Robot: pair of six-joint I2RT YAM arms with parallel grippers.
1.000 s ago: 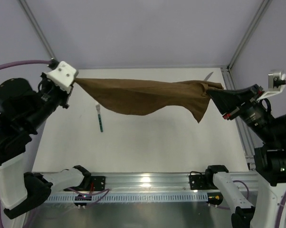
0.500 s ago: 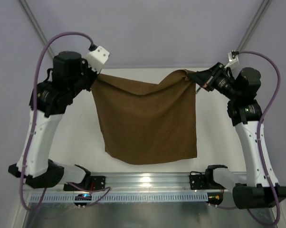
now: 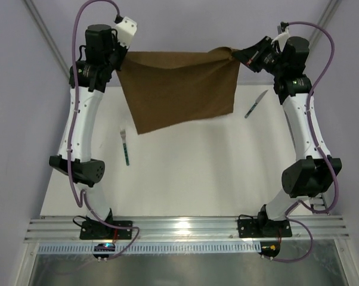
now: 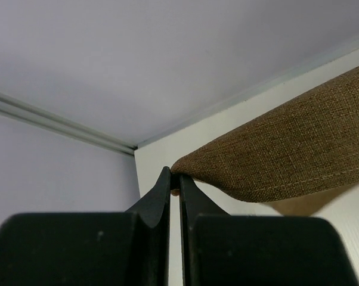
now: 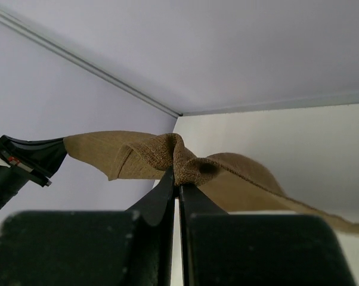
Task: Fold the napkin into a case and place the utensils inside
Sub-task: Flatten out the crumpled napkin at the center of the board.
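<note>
Above the far table (image 3: pixel 185 173) edge, your left gripper (image 4: pixel 174 177) and right gripper (image 5: pixel 177 179) each pinch a napkin (image 3: pixel 179 89) corner; the hanging napkin hides whatever lies behind it.

Pinched corners of the plain dark brown square cloth napkin (image 3: pixel 179 89) are buried between the closed fingers of the left gripper (image 4: pixel 172 179) and right gripper (image 5: pixel 176 180), so the amount of cloth clamped cannot be told. The napkin is cut off by the right edge in both wrist views, and both black gripper bodies are cropped at the bottom. In the top view the far strip of the white table (image 3: pixel 197 173) is covered by the hanging cloth, and the tines of the small teal-handled fork (image 3: pixel 125 148) and the blade edge of the slim dark-handled knife (image 3: pixel 256 103) are too small to be resolved.
</note>
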